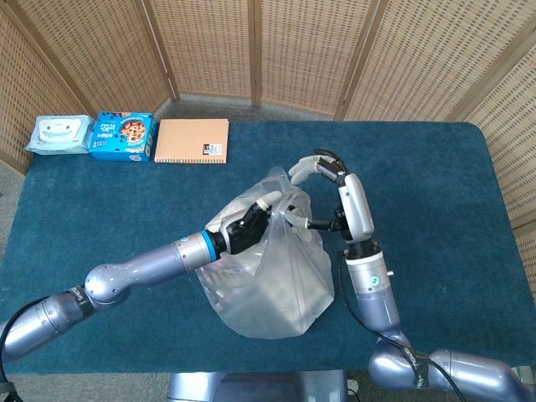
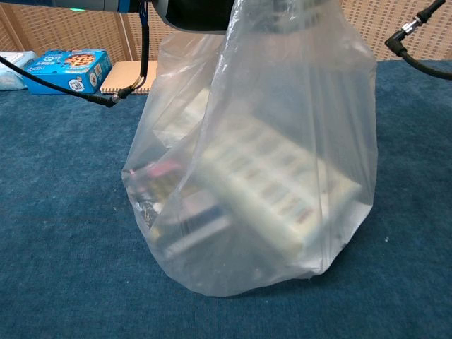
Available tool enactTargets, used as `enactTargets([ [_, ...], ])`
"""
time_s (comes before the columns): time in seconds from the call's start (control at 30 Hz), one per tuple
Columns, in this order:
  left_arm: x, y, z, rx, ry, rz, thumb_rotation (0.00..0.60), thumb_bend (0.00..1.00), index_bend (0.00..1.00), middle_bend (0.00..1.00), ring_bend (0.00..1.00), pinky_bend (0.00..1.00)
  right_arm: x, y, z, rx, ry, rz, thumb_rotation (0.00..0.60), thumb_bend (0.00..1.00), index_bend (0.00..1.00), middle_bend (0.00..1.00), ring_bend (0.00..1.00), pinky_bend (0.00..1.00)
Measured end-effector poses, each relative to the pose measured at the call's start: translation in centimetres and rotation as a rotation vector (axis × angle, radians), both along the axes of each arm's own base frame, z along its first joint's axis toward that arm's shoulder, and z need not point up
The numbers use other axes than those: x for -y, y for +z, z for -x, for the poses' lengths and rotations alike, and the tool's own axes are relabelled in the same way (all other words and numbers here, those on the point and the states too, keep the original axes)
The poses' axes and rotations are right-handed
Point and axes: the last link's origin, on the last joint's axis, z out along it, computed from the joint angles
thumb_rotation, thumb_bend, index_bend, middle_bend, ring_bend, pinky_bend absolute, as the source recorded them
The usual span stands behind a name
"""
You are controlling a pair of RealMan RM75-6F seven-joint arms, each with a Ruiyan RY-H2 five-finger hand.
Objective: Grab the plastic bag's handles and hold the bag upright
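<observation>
A clear plastic bag (image 1: 270,272) stands upright on the blue table, with a long white box and small packets inside (image 2: 268,183). My left hand (image 1: 248,224) grips the bag's gathered top from the left, and its dark underside (image 2: 198,13) shows at the top edge of the chest view. My right hand (image 1: 322,182) arches over the bag's top right. Its fingers (image 1: 300,171) and thumb are apart around the plastic, not closed on it. The handles themselves are bunched up and hard to make out.
At the far left of the table lie a wet-wipes pack (image 1: 59,134), a blue cookie box (image 1: 122,136) and an orange notebook (image 1: 192,141). Wicker screens stand behind the table. A black cable (image 2: 413,35) hangs at the chest view's upper right.
</observation>
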Motion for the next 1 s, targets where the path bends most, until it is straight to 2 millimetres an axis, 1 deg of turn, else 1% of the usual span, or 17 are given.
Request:
enactTargets([
  [0.27,0.4,0.2,-0.1,0.011,-0.036,0.032,0.000,0.29,0.46,0.47,0.34,0.38,0.7,-0.2,-0.1,-0.015,-0.014,-0.017,0.547,0.12,0.48,0.43,0.31,0.14],
  [0.67,0.3,1.1,1.1,0.045,-0.001,0.046,0.000,0.29,0.46,0.47,0.34,0.38,1.8,-0.2,0.0,-0.036,-0.028,-0.029,0.543,0.12,0.47,0.42,0.30,0.14],
  [0.73,0.4,1.2,1.1,0.057,0.006,0.057,0.000,0.29,0.46,0.47,0.35,0.39,2.0,-0.3,0.0,-0.044,-0.029,-0.035,0.542,0.12,0.46,0.42,0.30,0.14],
  [0.87,0.3,1.5,0.9,0.092,0.020,0.071,0.000,0.29,0.46,0.47,0.39,0.45,2.4,-0.4,0.1,-0.062,-0.036,-0.051,0.542,0.12,0.46,0.41,0.29,0.14],
  [1.0,0.2,1.9,1.0,0.102,0.021,0.065,0.000,0.29,0.46,0.47,0.42,0.46,2.6,-0.3,0.4,-0.067,-0.040,-0.063,0.544,0.12,0.44,0.41,0.29,0.14],
])
